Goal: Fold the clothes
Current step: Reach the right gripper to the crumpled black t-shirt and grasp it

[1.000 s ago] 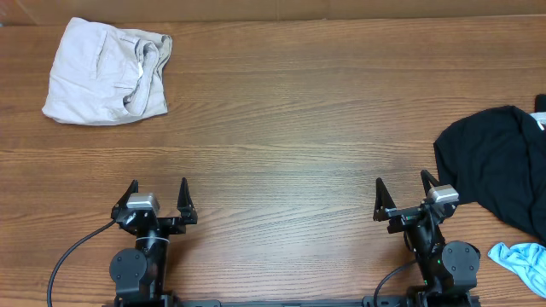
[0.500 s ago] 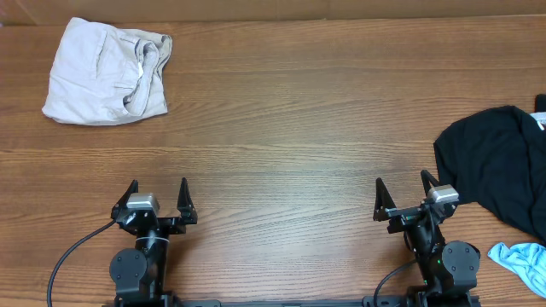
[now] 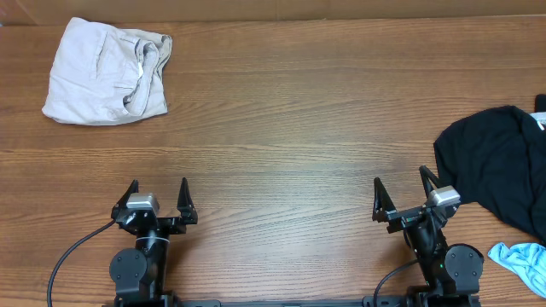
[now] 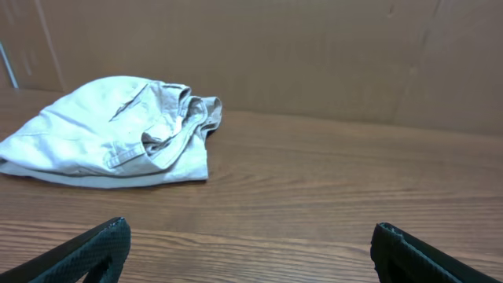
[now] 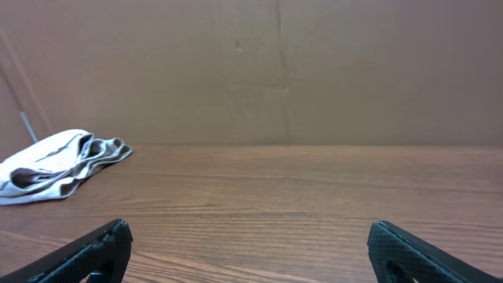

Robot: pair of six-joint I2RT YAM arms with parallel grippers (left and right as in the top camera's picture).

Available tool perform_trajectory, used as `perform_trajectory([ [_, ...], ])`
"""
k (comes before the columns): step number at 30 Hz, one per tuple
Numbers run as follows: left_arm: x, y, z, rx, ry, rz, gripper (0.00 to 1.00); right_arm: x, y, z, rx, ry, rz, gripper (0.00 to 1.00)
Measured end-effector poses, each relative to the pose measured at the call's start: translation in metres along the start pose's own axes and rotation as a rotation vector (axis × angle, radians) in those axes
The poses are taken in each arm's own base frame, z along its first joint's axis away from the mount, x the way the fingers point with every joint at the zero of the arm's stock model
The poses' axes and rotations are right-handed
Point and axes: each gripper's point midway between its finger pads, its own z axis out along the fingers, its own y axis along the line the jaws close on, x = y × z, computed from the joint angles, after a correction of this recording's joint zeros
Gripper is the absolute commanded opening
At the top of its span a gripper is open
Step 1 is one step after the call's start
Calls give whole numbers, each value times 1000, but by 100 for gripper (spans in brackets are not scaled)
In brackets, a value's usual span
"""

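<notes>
Three garments are seen on the wooden table (image 3: pixel 290 128), all lying apart from both arms. An off-white garment (image 3: pixel 107 71) is laid at the far left corner. It is roughly folded into a near-square bundle, slightly wider than deep, so its long axis runs along the table's far edge. Its bunched, rolled opening is turned toward the right, and the flatter folded side is turned toward the left edge.

A large black garment (image 3: pixel 499 170) is spread loosely at the right edge and is cut off by the overhead frame there, so its full length and long axis cannot be told. Its rounded visible border is pointed toward the table's middle. A small white label (image 3: pixel 539 122) is seen at its far side, right at the frame's border. A light-blue garment (image 3: pixel 520 258) is crumpled at the near right corner, just beside the black one and partly out of frame; whether the two touch cannot be told.

The left gripper (image 3: pixel 158 186) is held near the near edge on the left side, its jaws spread wide with nothing between them. The right gripper (image 3: pixel 400 177) is held near the near edge toward the right, likewise spread wide and empty, close to the black garment's border but not touching it. In both wrist views only bare wood is seen between the dark fingertips (image 4: pixel 94 248).
</notes>
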Motion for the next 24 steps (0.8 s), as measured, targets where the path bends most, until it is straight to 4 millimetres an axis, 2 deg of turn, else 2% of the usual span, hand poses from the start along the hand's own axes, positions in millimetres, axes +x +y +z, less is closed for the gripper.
perform_trajectory([
  [4, -5, -2, 0, 13, -21, -5, 100, -2, 6, 0, -32, -1, 10, 100],
  [8, -14, -4, -2, 18, -38, -3, 100, -28, 11, -3, -46, -38, 10, 100],
  [12, -44, -9, -7, 25, -64, 1, 100, -61, 18, -3, -61, -55, 9, 100],
  [17, -86, -15, -10, 29, -65, 2, 100, -93, 24, 5, -79, 4, 24, 100],
  [24, -127, -28, 5, 73, 71, -8, 100, -133, 25, 26, -68, 162, 69, 100],
])
